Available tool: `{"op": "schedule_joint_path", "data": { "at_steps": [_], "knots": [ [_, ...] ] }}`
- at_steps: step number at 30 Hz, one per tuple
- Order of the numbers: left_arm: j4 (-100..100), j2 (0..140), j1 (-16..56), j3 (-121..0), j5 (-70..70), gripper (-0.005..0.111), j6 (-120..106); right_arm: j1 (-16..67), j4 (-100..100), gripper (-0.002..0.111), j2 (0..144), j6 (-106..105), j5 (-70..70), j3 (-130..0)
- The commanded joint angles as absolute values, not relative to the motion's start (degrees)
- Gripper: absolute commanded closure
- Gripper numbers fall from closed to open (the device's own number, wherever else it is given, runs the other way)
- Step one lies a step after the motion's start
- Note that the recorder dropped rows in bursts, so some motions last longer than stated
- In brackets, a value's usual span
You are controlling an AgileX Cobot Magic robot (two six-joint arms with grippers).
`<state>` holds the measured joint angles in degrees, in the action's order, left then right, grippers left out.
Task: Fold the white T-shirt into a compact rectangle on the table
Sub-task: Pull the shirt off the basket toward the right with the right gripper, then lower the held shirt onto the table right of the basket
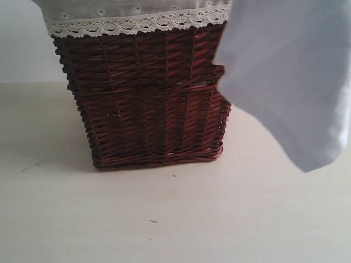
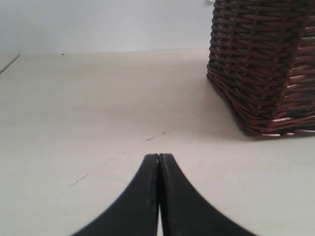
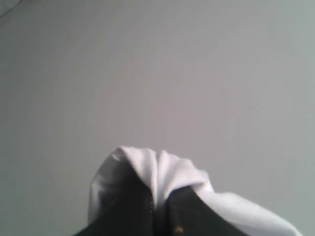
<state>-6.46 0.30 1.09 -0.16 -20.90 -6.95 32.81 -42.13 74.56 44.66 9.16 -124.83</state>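
The white T-shirt (image 1: pixel 290 76) hangs in the air at the upper right of the exterior view, its lower corner dangling above the table (image 1: pixel 175 219). In the right wrist view my right gripper (image 3: pixel 156 196) is shut on a bunched fold of the white T-shirt (image 3: pixel 162 167), against a plain grey background. My left gripper (image 2: pixel 159 157) is shut with nothing in it, low over the table (image 2: pixel 98 108), with the basket off to one side. Neither gripper shows in the exterior view.
A dark brown wicker basket (image 1: pixel 148 104) with a lace-trimmed grey liner (image 1: pixel 131 19) stands at the middle of the table, partly behind the hanging shirt. The basket's lower corner (image 2: pixel 261 64) appears in the left wrist view. A pale wall rises behind.
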Motion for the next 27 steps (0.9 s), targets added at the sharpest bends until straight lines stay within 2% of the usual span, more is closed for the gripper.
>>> {"op": "schedule_joint_path", "data": {
  "at_steps": [1,10,16,21,27],
  "knots": [
    [-6.4,0.0,0.9,0.0,-20.4,0.107,-7.1,32.7,-39.4,0.108,70.8,43.6,7.8,-125.5],
    [-6.4,0.0,0.9,0.0,-20.4,0.107,-7.1,32.7,-28.8,0.108,67.3,42.6,8.5,-125.5],
    [-6.4,0.0,0.9,0.0,-20.4,0.107,-7.1,32.7,-12.5,0.108,65.7,29.3,10.6,-125.7],
    [-6.4,0.0,0.9,0.0,-20.4,0.107,-7.1,32.7,-1.6,0.108,65.5,14.1,10.7,-130.7],
    [-6.4,0.0,0.9,0.0,-20.4,0.107,-7.1,32.7,-1.4,0.108,65.5,12.3,13.9,-137.4]
  ]
}}
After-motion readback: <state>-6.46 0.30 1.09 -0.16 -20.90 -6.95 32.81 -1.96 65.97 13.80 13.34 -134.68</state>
